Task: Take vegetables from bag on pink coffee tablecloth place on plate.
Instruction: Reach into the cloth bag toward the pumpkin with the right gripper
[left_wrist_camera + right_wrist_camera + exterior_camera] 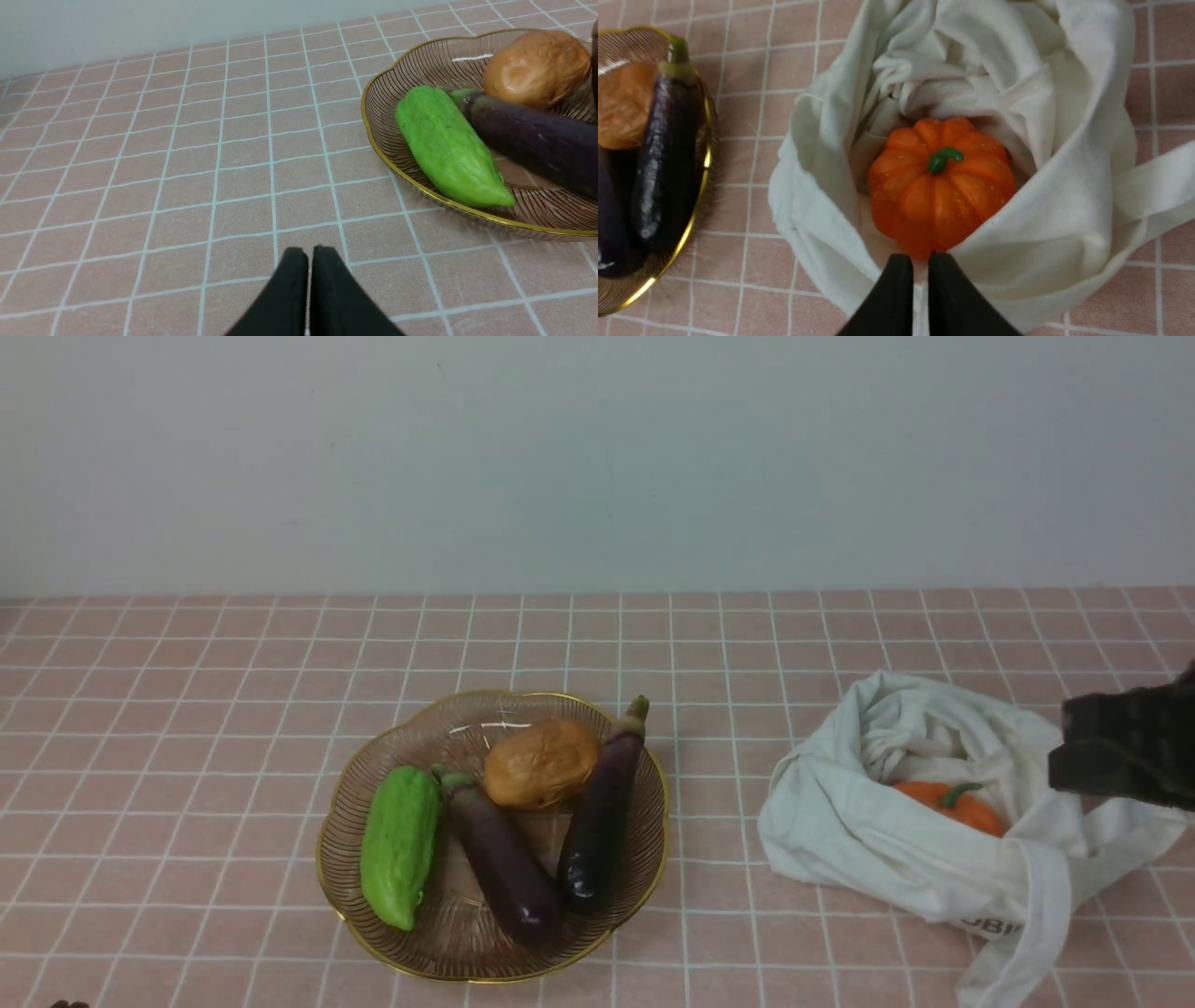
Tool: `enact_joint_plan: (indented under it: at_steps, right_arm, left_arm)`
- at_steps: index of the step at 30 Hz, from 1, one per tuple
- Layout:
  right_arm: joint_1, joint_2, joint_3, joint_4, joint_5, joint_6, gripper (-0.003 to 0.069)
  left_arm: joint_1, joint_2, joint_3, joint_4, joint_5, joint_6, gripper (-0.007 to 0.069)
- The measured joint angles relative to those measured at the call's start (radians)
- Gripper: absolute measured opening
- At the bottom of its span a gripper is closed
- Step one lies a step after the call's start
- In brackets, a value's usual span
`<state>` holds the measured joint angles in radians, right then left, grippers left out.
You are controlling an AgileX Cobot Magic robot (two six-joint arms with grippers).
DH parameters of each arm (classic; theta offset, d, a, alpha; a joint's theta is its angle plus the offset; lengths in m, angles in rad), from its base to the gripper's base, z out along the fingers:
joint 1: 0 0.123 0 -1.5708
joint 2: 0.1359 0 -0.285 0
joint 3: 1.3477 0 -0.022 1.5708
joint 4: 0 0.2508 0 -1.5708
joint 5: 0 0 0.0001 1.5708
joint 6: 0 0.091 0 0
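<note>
Landmark for all positions: the plate [347,803], a ribbed brownish glass dish with a gold wavy rim. It stands on the pink coffee tablecloth [187,709], which covers the tabletop up to a pale wall [597,457].

Plate contents: four items.
- A green gourd [400,845] lies at the plate's left side.
- One purple eggplant [504,863] lies just beside the gourd, towards the plate's centre.
- A second eggplant [597,821] lies along the plate's right side, its stem end reaching over the far rim.
- A brown potato-like piece [541,763] sits between the two eggplants at the far part of the plate, touching both.

The bag [868,840] lies to the right of the plate, clear of its rim, with bare cloth between them. It is crumpled and its mouth is open upward. A strap runs from it towards the near edge, and dark printed letters [991,926] show low on its near side; they cannot be read in full.

The pumpkin [941,186] is inside the bag, not on the plate. It sits upright in the folds, green stem on top, and cloth wraps it on all sides.

The right hand [919,260] is on the far side of the bag from the plate, above the bag's edge. Its fingers are closed to a narrow slit and hold nothing. Whether the tips touch the bag cannot be told.

The left hand [309,254] is off the plate's gourd side, apart from the rim, above bare cloth. Its fingers are pressed together and it is empty.
</note>
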<state>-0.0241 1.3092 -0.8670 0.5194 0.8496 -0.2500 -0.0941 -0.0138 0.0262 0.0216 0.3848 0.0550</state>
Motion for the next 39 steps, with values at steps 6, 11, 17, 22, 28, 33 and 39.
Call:
enact_joint_plan:
  at_steps: [6,11,17,22,28,33,39]
  right_arm:
    - [0.000,0.133,-0.013,0.014,-0.075,-0.020,0.0254]
    - [0.009,0.217,-0.013,0.105,-0.125,-0.117,0.0349]
    - [0.048,0.263,-0.013,0.202,-0.220,-0.231,0.0367]
    - [0.049,0.293,-0.014,0.208,-0.241,-0.235,0.0367]
    - [0.050,0.328,-0.015,0.221,-0.246,-0.237,0.0367]
    - [0.050,0.348,-0.017,0.222,-0.251,-0.258,0.0286]
    - [0.050,0.358,-0.036,0.229,-0.245,-0.273,0.0028]
  left_arm:
    - [0.000,0.000,0.000,0.000,0.000,0.000,-0.0005]
    - [0.000,0.000,0.000,0.000,0.000,0.000,-0.0005]
    - [0.000,0.000,0.000,0.000,0.000,0.000,-0.0005]
    - [0.000,0.000,0.000,0.000,0.000,0.000,-0.0005]
    - [0.000,0.000,0.000,0.000,0.000,0.000,-0.0005]
    - [0.000,0.000,0.000,0.000,0.000,0.000,-0.0005]
    - [0.000,0.000,0.000,0.000,0.000,0.000,-0.0005]
